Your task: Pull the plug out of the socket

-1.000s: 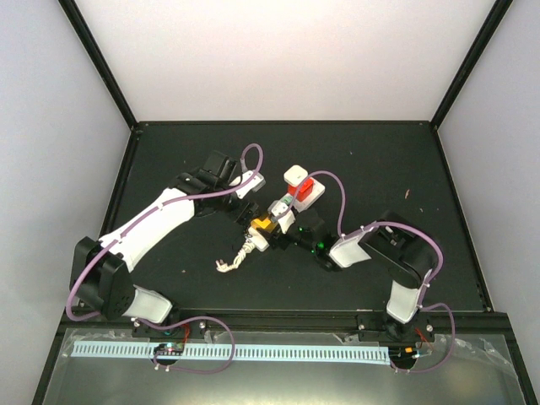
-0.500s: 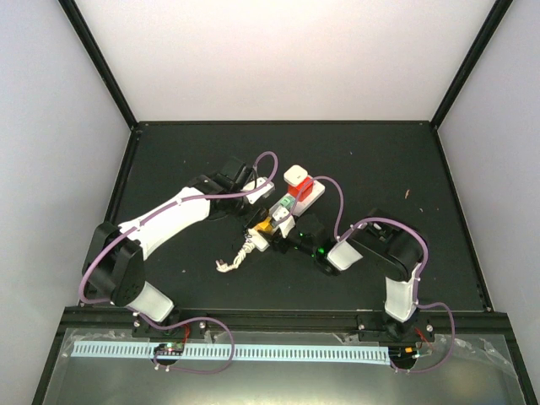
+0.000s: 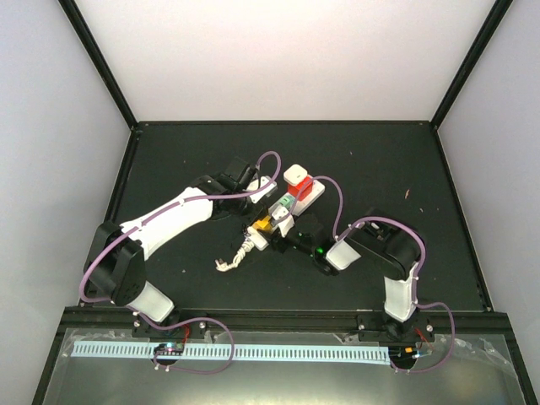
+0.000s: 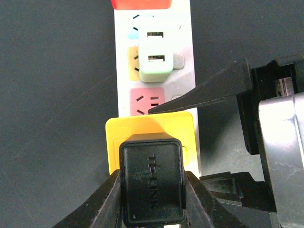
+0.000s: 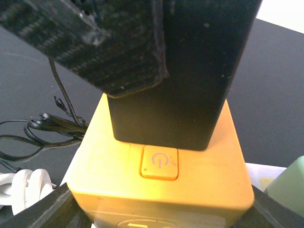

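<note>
Since a second ago, your left arm has swung in over the near end of the socket (image 4: 147, 101) and its claw has narrowed; your right arm has edged closer.

The left gripper (image 4: 152, 176) is clamped on the black plug (image 4: 152, 190), with a finger (image 4: 107, 202) pressed to each side. The plug stands seated in a yellow block (image 4: 149, 135), which sits on the socket.

The right gripper (image 5: 161, 204) comes in from the side at a middling width. Its fingers (image 5: 47, 209) lie against opposite sides of the yellow block, gripping it below the plug.

The socket lies diagonally at mid-table (image 3: 169, 160), between your two arms. Its cord stub (image 3: 236, 256) trails off the near end. A green charger (image 4: 154, 57) is plugged in further along the row, apart from both claws.
</note>
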### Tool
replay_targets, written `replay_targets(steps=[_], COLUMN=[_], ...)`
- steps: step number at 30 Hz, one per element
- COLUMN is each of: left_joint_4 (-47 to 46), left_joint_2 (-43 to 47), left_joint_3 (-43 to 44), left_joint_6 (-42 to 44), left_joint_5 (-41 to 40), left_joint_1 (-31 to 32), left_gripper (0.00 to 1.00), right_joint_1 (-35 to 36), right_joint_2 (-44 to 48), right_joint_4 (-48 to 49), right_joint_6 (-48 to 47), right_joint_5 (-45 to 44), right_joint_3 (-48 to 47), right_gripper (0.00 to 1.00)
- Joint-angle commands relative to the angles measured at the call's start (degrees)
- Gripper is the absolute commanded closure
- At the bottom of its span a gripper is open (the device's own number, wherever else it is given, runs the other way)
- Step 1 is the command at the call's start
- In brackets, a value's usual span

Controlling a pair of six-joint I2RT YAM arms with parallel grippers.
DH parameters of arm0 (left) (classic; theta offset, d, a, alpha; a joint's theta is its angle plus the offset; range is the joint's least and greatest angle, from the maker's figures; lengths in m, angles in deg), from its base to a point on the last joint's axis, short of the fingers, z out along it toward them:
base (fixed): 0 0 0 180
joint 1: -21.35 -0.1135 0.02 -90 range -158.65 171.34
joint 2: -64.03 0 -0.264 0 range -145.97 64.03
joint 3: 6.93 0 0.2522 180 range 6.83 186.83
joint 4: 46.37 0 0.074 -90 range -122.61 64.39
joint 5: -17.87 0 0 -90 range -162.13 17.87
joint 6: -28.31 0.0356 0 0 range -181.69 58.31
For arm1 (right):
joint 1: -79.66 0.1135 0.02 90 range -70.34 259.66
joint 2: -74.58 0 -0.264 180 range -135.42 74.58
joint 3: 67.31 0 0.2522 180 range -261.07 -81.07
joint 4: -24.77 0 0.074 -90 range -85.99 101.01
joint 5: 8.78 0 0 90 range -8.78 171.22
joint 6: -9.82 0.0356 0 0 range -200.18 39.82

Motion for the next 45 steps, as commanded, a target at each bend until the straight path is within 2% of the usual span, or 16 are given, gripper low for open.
replay_targets(steps=[1,6,12,15,20,31,39,45], left_joint_4=[-0.98,-0.88,-0.97,-0.80,0.10,0.99,2.39,1.86], left_joint_2=[0.37,0.87,1.91,2.21,2.57,4.96,5.35,6.01], left_joint_3=[2.60,2.65,2.55,2.80,3.93,4.94,6.16,5.46], left_joint_6=[-0.24,-0.41,-0.59,-0.59,-0.76,-0.61,-1.18,-0.44], left_joint_5=[-0.50,-0.80,-0.86,-1.02,-0.03,0.29,7.08,4.84], left_joint_1=[0.87,0.87,0.87,0.90,0.79,0.23,-2.72,-3.27], left_gripper=[0.77,0.88,0.94,0.97,0.98,0.98,0.99,0.98], right_joint_1=[0.09,0.09,0.05,0.10,0.04,-0.08,-0.09,-0.10], right_joint_2=[-2.34,-3.10,-3.99,-4.41,-5.37,-6.94,-7.99,-8.11], right_joint_4=[-2.05,-2.63,-2.84,-3.04,-3.73,-5.77,-7.55,-7.96], right_joint_6=[-0.34,-0.45,-0.76,-1.05,-1.42,-1.18,-1.43,-1.40], right_joint_5=[-3.49,-3.35,-2.67,-2.44,-2.05,-1.75,-2.30,-2.23], right_joint_3=[-1.14,-1.37,-1.41,-1.50,-1.89,-2.77,-3.85,-4.06], right_gripper=[0.40,0.46,0.59,0.70,0.98,0.99,0.99,0.99])
